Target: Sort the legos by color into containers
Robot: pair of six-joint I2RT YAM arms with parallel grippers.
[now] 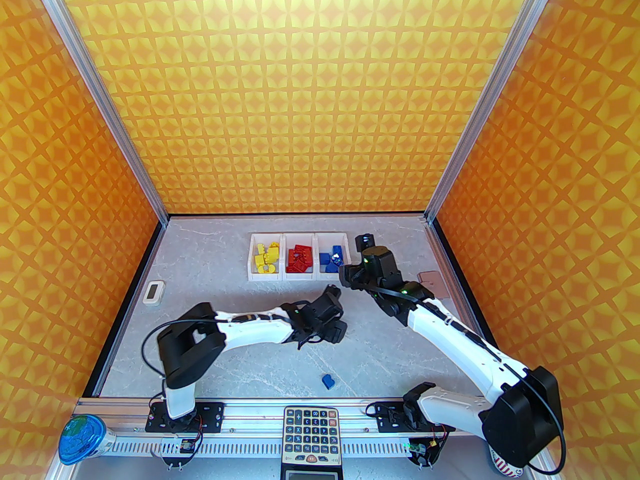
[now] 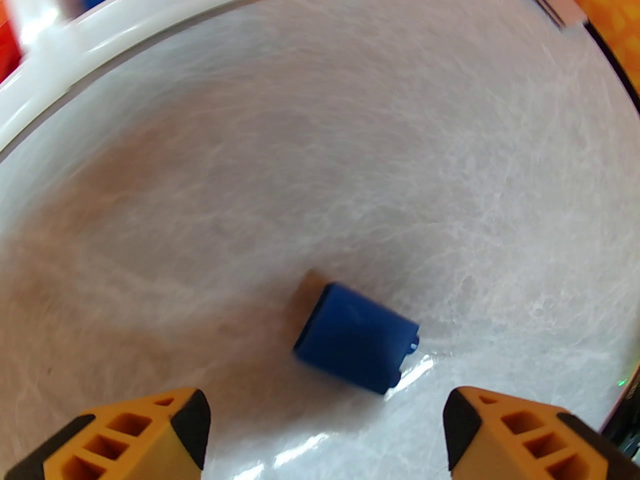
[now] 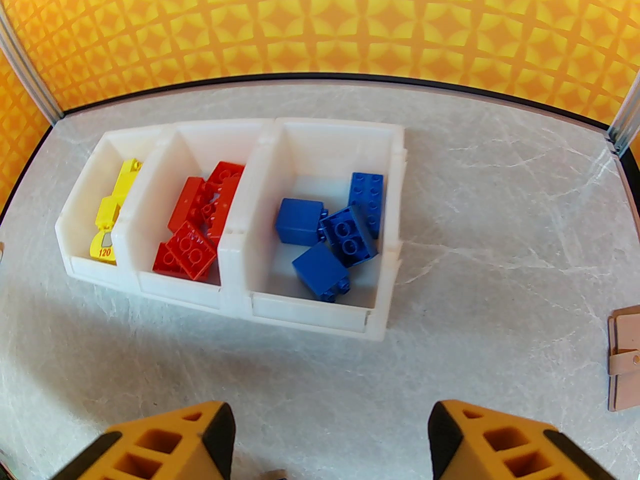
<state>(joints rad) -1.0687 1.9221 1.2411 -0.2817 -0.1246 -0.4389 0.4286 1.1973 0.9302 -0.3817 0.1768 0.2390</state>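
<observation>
Hovering over the marble table with the left gripper, jaws spread apart, nothing clamped. Spotting one loose blue brick lying on its side at twelve o'clock, just ahead of the fingertips, untouched. Over to the right gripper: also parted, also gripping nothing, facing the row of white bins at twelve o'clock. Counting from nine o'clock round to three: yellow bricks in the first bin, red bricks in the middle, four blue bricks in the last. Noting a pinkish-brown pad out at three o'clock, well apart from the bins.
</observation>
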